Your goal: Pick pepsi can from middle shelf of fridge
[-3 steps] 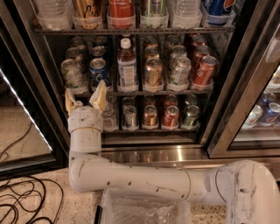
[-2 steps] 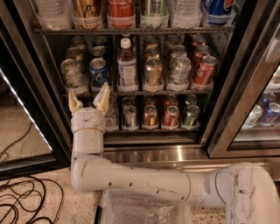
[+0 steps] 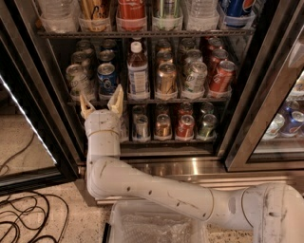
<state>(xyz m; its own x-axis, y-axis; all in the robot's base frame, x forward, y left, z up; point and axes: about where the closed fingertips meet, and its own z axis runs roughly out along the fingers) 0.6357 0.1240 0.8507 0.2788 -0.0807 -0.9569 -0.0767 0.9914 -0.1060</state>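
Note:
The fridge (image 3: 156, 167) stands open, with a steel frame and a dark interior. On the middle shelf (image 3: 190, 100) the blue pepsi can (image 3: 107, 78) stands at the front of the second lane from the left. Beside it are a pale silver-green can (image 3: 76, 79) and a white-capped bottle (image 3: 137, 71). My gripper (image 3: 101, 102) points forward, open and empty, just below and in front of the pepsi can. Its fingertips (image 3: 116, 97) reach the shelf's front edge. The white arm runs from the lower right.
Gold, silver-green and red cans (image 3: 221, 76) fill the shelf's right lanes. A lower rack holds short cans (image 3: 185, 126). The top shelf holds bottles and another blue can (image 3: 240, 8). Black cables (image 3: 23, 218) lie on the floor at left. A clear plastic bin (image 3: 156, 227) sits below the arm.
The gripper has moved a little to the right, closer under the pepsi can. It stays open.

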